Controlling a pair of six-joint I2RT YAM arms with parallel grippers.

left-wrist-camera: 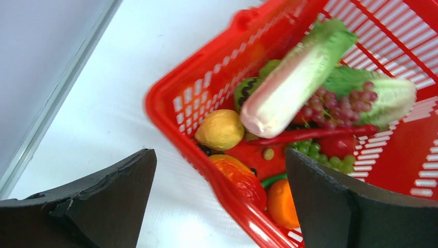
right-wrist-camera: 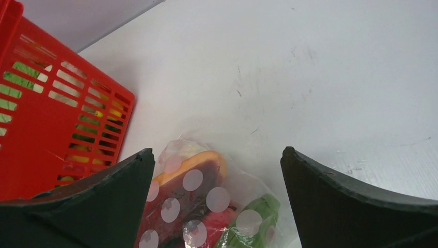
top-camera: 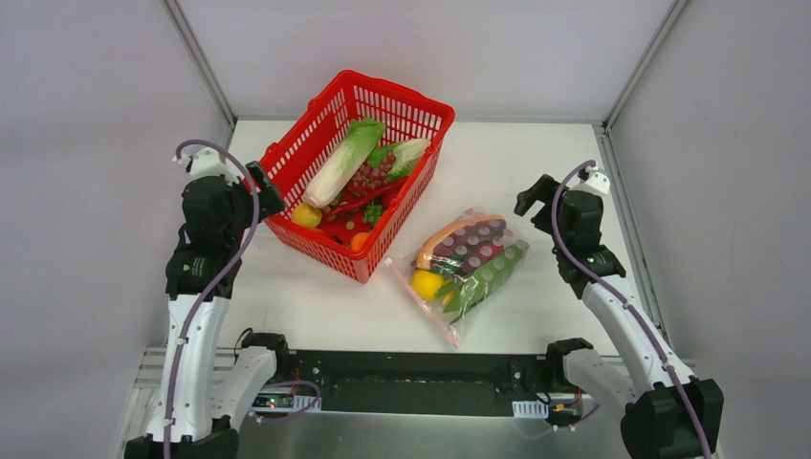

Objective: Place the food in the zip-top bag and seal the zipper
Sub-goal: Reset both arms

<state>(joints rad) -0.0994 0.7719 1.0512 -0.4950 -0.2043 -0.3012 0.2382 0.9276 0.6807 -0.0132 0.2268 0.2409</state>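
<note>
White table [top-camera: 536, 163] between grey walls. On it, just right of red basket [top-camera: 287, 161], zip-top bag [top-camera: 478, 251] lying flat, already holding bun [top-camera: 457, 232], lemon [top-camera: 427, 284] and greens [top-camera: 488, 277]. Filling apparently done; sealing impossible to confirm. Left gripper [top-camera: 266, 191] spread wide, empty, beside basket; right gripper [top-camera: 534, 194] spread wide, empty, near bag.

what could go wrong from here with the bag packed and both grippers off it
1. The zip-top bag bulges with food; whether it is sealed can't be seen, so it may gape if lifted.
2. Its near corner lies close to the table edge; a nudge could slide it off.
</note>
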